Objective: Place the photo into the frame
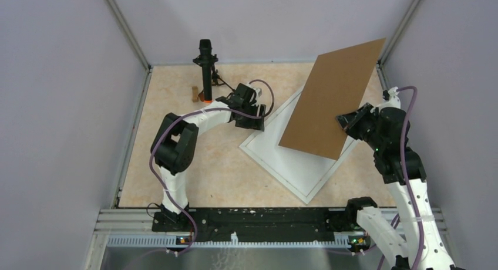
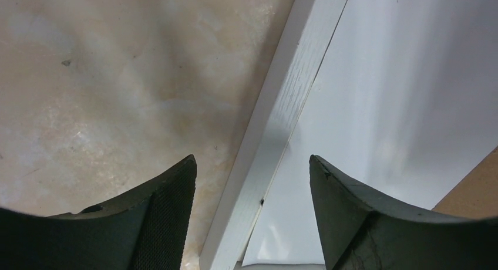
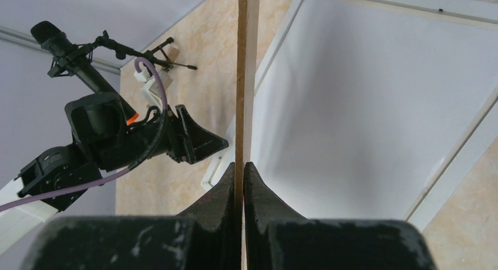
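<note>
Looking down from the top view, we see the frame point(image 1: 282, 175) lying flat and skewed on the tabletop point(image 1: 205, 170), right of centre, with the cardboard sheet point(image 1: 332, 97) raised at a tilt over its 1 o'clock half. Only the right wrist view shows that sheet edge-on, pinched between the pressed-together fingers of the right tool point(image 3: 239, 167). Only the left wrist view shows the left tool point(image 2: 252, 158) spread, straddling a rail near the frame's 9 o'clock corner.

The rails are narrow, white and faintly grained. The white panel point(image 1: 293, 164) inside them is plain, and we cannot tell whether it is the photo.

Bare tabletop lies from 6 to 9 o'clock of the frame. A black stand point(image 1: 206, 70) and a small wooden block point(image 1: 194, 93) sit at 11 o'clock.
</note>
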Robot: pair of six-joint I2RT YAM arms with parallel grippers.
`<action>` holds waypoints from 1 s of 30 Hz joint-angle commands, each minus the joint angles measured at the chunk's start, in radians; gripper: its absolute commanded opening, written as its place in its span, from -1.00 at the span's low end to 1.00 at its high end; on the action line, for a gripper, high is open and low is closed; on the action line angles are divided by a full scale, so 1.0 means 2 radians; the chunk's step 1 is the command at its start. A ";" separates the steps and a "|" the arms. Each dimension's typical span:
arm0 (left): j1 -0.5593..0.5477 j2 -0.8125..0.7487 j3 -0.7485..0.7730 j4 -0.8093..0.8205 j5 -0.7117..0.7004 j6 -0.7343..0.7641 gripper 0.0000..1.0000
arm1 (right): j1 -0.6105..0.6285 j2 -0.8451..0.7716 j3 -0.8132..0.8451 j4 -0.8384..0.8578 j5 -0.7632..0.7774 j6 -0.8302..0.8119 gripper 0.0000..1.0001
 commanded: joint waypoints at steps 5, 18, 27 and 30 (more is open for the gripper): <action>0.000 0.030 0.015 0.016 0.019 -0.032 0.39 | -0.001 -0.012 -0.008 0.093 -0.007 0.009 -1.00; 0.013 -0.157 -0.021 -0.028 0.064 -0.026 0.97 | -0.001 -0.023 -0.053 0.244 -0.062 0.085 -1.00; 0.154 -0.327 -0.069 0.058 0.297 -0.107 0.97 | -0.001 -0.038 -0.130 0.439 -0.206 0.127 -1.00; 0.183 -0.371 -0.136 0.181 0.353 -0.185 0.97 | -0.001 -0.048 -0.150 0.510 -0.236 0.159 -1.00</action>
